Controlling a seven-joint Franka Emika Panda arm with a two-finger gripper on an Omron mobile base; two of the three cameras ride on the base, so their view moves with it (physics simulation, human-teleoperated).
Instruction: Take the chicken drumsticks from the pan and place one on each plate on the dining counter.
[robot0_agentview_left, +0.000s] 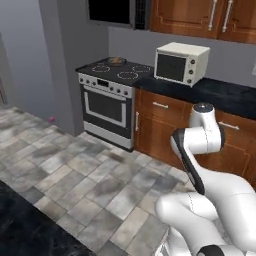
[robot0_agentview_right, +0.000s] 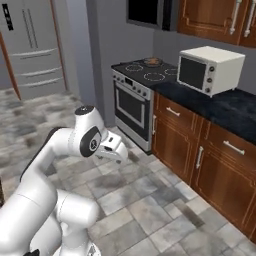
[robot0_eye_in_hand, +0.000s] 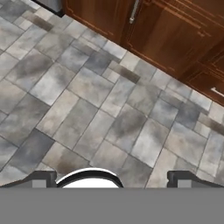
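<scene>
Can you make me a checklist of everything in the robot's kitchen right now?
Surface: black stone counter on wood cabinets; grey tiled floor.
Job's things: pan on the stove's back burner with something golden-orange in it, too small to tell; a dark marbled top at the lower left.
Clutter: white toaster oven on the counter; small pink thing on the floor by the wall.
Grippers: gripper open, empty, facing the floor.
Cables: nothing seen.
Surroundings: fridge, upper cabinets.
</scene>
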